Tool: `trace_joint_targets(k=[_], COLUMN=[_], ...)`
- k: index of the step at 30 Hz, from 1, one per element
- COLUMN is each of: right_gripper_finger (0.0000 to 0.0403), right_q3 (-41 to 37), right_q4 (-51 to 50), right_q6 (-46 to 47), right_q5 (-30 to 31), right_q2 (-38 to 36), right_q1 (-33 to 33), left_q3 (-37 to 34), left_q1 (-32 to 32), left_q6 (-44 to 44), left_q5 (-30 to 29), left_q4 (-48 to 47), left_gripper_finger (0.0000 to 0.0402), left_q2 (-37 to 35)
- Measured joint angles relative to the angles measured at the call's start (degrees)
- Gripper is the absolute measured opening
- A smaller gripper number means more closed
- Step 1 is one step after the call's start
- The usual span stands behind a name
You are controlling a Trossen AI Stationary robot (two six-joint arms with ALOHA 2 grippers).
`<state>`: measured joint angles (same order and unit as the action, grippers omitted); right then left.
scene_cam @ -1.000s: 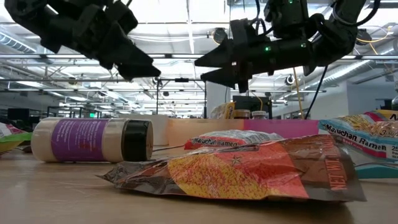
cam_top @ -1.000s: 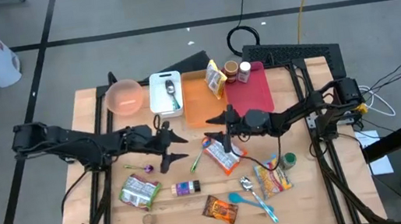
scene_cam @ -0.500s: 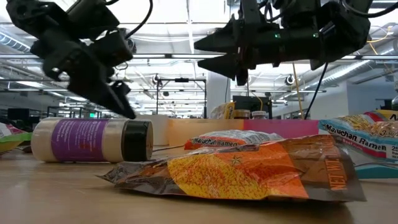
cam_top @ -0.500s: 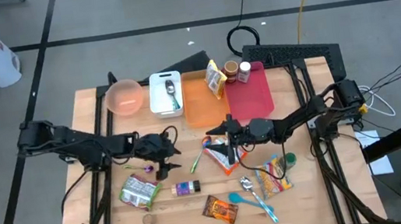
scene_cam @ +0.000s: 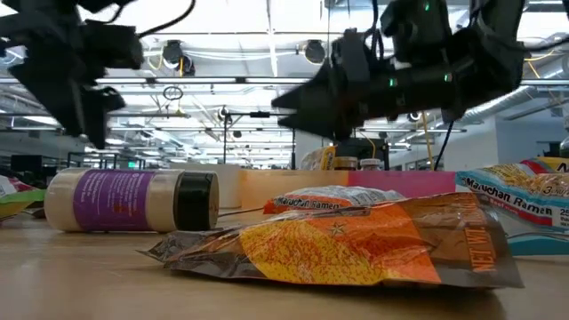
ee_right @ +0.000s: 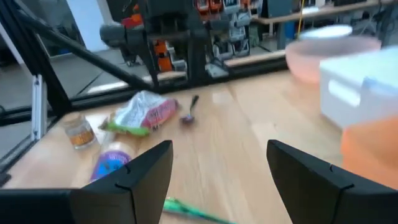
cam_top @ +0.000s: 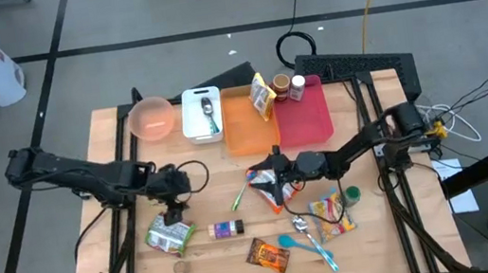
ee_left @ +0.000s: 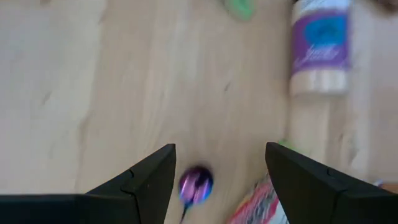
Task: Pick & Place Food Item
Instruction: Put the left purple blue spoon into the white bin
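Bright overhead ceiling lights give even light, while both wrist views are smeared by motion blur.

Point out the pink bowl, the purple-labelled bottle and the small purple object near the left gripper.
Pink bowl (cam_top: 152, 119), high view, on its inner floor.
Purple-labelled bottle (scene_cam: 132, 201), low view, on its label.
Small purple object (ee_left: 196, 184), left wrist view, on its rounded head.

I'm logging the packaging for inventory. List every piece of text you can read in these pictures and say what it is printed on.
"Maruchan Ramen": ramen packet in the middle of the low view.
"Maruchan Ramen": second ramen packet at the right edge of the low view.
Purple-labelled bottle: print too blurred to read.
Orange foil bag: lettering near its right end not legible.
Nothing readable in the other views.
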<state>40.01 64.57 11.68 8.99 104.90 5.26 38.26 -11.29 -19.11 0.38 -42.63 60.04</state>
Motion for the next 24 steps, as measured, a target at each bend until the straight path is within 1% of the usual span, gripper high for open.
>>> trace_joint_targets(k=[5,8,9,12,14,16,24], right_gripper_finger=[0.0254,0.0254,0.0254,0.0254,0.0254,0.0254,0.0254], right_q3=[0.9,2.7,3.3,4.9,5.6,6.0,6.1], right_q4=[4.6,5.6,5.6,5.5,5.8,5.4,5.4], right_q6=[1.2,0.7,0.3,-1.3,-2.1,-2.9,-5.5], right_q5=[-0.2,-0.5,-1.6,-6.0,-7.8,-8.8,-9.5], right_q2=[5.2,6.8,6.9,6.9,6.9,6.6,6.1], right_q1=[-0.3,-0.7,-1.0,-1.7,-2.0,-2.3,-4.3], left_q3=[-1.5,-2.5,-2.8,-4.0,-5.1,-6.0,-6.2], left_q1=[-4.7,-6.4,-6.7,-6.9,-6.8,-6.6,-6.3], left_q6=[-6.7,-8.3,-8.4,-8.7,-8.8,-8.6,-8.0], left_q5=[-6.0,-9.0,-9.5,-9.8,-8.7,-7.7,-6.6], left_q4=[-3.6,-3.5,-3.3,-1.0,1.4,3.6,3.8], left_gripper_finger=[0.0257,0.0257,0.0257,0.0257,0.0257,0.0257,0.0257], left_q2=[-0.1,1.1,1.4,3.0,4.0,5.6,11.8])
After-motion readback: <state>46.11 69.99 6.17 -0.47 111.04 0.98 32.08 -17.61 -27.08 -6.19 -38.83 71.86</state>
